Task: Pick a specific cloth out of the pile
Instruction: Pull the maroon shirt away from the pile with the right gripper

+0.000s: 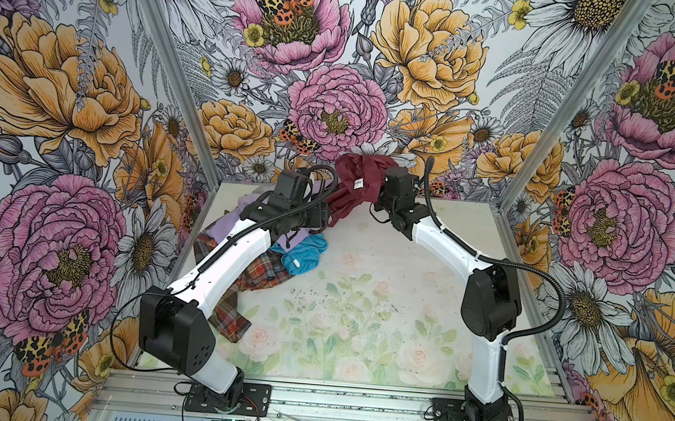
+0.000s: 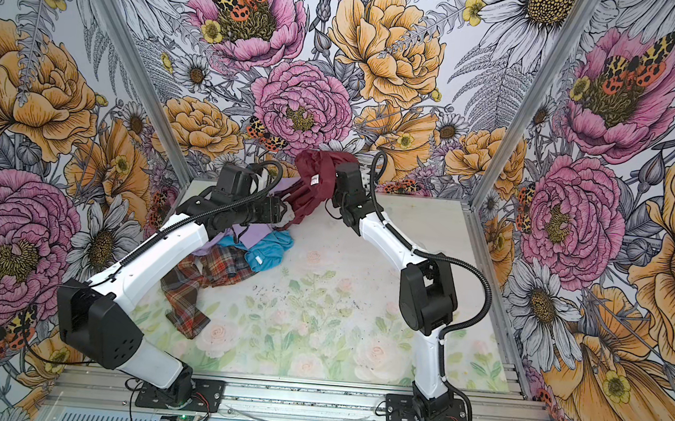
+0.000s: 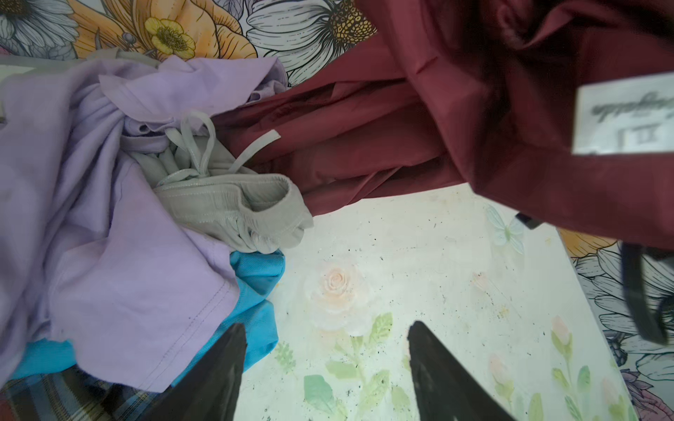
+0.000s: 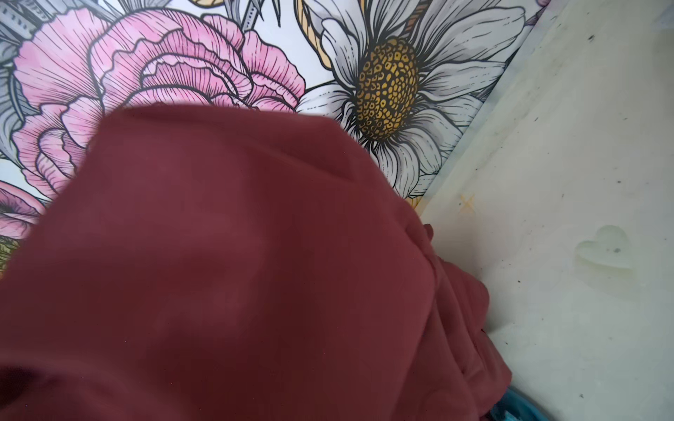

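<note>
Maroon cloth hangs from the right gripper, which is clamped inside its folds; the tail touches the pile. The left gripper gapes, empty. Risk: the tail drags lilac or grey pieces along, or a thin pinch slips. The back wall sits close behind; bare table lies open in front and to the right.

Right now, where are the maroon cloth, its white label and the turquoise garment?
maroon cloth (image 1: 352,169): in a top view, on its raised bunched folds.
white label (image 3: 623,115): left wrist view, middle of the tag.
turquoise garment (image 1: 307,250): in a top view, on its front fold.
</note>
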